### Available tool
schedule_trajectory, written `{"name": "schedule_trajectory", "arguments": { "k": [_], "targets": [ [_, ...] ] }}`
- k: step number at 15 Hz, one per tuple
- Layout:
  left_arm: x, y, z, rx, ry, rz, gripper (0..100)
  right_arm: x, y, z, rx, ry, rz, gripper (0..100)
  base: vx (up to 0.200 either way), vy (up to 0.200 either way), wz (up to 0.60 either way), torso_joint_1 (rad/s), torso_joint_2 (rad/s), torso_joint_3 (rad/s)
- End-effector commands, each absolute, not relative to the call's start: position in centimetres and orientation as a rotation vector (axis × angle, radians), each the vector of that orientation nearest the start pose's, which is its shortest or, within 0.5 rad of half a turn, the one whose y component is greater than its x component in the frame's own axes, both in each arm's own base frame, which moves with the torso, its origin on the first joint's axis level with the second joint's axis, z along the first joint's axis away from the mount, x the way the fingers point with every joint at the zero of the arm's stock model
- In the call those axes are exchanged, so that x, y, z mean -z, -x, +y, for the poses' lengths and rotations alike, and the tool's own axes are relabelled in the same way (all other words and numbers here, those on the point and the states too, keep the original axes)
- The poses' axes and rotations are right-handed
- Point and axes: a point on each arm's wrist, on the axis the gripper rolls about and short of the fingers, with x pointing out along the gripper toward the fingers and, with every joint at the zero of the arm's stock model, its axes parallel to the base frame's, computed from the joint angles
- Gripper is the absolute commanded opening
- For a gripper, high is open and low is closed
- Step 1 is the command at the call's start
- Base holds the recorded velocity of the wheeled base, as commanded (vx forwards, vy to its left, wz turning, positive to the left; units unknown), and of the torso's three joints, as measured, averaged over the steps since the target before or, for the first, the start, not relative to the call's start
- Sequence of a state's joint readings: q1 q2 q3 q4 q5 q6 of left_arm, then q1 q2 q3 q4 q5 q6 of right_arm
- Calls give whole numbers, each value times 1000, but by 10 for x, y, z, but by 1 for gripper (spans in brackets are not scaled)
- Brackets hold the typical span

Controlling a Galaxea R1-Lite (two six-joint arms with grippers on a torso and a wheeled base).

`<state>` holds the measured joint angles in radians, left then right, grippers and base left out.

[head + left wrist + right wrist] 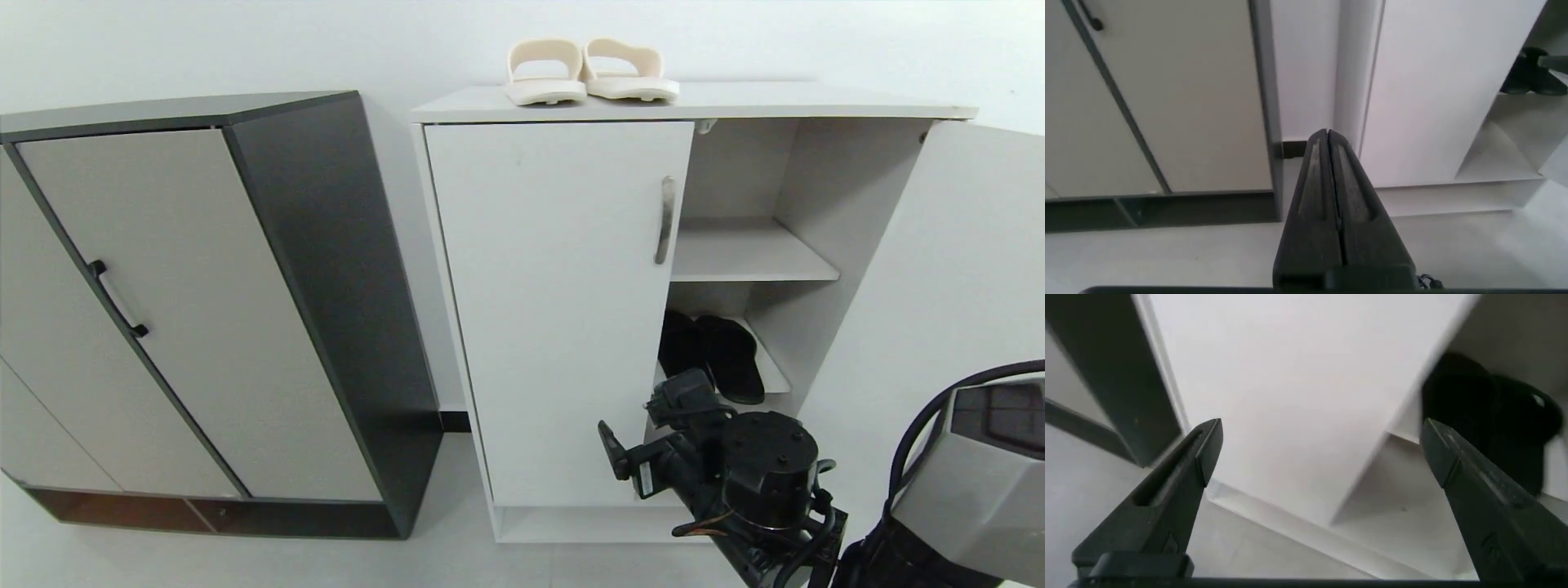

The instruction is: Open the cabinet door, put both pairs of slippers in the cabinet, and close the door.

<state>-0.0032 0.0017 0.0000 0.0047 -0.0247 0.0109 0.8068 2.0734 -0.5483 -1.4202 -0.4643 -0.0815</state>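
black slippers (1490, 416) on a shelf (773, 376); spread right gripper (1319, 433) short of them

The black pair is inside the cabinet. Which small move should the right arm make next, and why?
Probably raise the right gripper toward the cream open-toe slippers on top of the white wooden cabinet. The black slippers already lie on the lower shelf, the right door stands open, and the jaws are open and empty.

Matt white cabinet (555, 327), brushed metal handle (665, 220)
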Motion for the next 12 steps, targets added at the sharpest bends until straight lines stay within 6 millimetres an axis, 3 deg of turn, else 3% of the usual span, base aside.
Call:
{"name": "schedule_trajectory", "arguments": {
  "k": [1, 12],
  "targets": [
    [-75, 23, 0, 28, -11, 8, 0, -79, -234, 230, -347, 153, 76, 100, 0, 0, 0, 0, 0, 0],
    [-75, 23, 0, 26, 5, 8, 0, -71, -236, 233, -369, 144, 30, 100, 0, 0, 0, 0, 0, 0]
  ]
}}
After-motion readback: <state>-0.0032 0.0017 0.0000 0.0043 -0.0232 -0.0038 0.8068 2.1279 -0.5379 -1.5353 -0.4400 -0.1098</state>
